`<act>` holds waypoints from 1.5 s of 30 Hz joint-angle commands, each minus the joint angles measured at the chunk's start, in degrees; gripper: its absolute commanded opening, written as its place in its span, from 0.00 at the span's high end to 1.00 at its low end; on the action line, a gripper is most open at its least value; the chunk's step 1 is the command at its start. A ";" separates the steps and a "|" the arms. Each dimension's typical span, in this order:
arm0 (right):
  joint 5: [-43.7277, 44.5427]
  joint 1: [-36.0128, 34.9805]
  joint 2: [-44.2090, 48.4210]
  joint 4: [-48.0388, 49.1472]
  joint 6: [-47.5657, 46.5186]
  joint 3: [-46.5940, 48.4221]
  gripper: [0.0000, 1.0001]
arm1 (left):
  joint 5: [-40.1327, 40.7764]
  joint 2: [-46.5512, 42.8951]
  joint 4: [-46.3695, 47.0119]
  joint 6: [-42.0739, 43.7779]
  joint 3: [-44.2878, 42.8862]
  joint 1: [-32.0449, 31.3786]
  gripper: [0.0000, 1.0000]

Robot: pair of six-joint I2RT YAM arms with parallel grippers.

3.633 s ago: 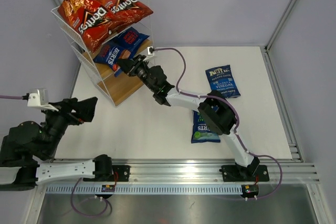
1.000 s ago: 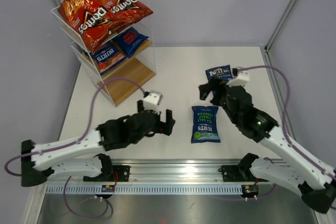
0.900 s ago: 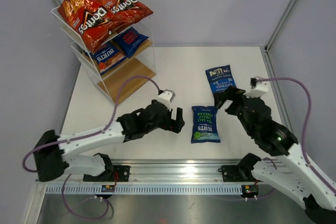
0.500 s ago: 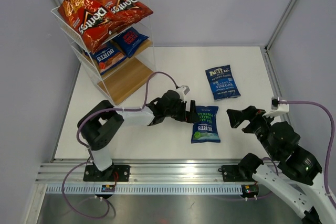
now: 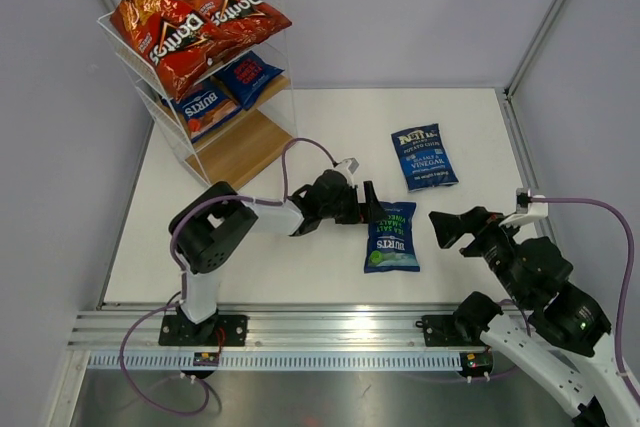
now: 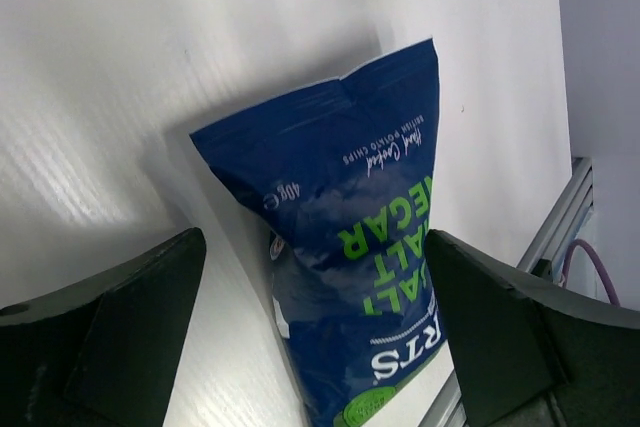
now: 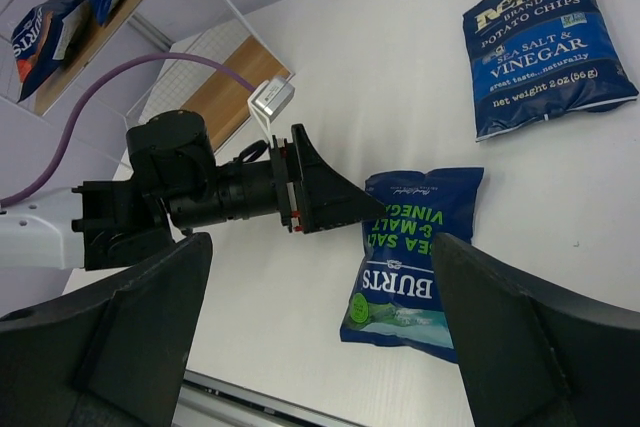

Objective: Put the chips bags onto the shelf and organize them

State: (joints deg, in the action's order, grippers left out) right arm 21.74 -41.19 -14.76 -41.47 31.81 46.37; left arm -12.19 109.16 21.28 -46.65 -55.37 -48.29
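White wire and light wood make the shelf, the biggest thing on the table; it stands at the far left corner. Two big red Doritos bags lie on its top board; two dark blue bags lie on the middle board. So four of the six bags look put away.

Two blue bags are left on the table, well apart from the shelf; the Kettle bag is further back and the Burts bag is nearer the arms.

The left gripper is right at the top end of the Burts bag; its jaws stand wide open with the bag's top between them, and it has hold of nothing. The right gripper is just to the right of that bag; it is wide open too, with nothing in it.

I think the Burts bag goes next, then the Kettle bag — the bottom board looks like a good spot.
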 commanded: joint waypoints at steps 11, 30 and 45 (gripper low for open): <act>-1.69 0.06 -0.53 5.08 -0.26 -2.42 0.01 | 2.51 5.97 7.64 -7.92 -0.96 0.66 0.53; -12.93 0.06 -5.10 20.62 6.33 -16.30 0.00 | 28.61 -33.53 2.02 -19.88 18.63 -0.49 1.00; -38.34 -0.03 -21.16 85.66 10.99 -35.92 0.01 | 41.28 -62.31 1.12 -25.41 20.04 -3.12 1.00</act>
State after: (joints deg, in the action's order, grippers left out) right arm -11.40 -41.19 -31.97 24.95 41.54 9.13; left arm 25.39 48.86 17.63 -70.52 -35.18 -50.37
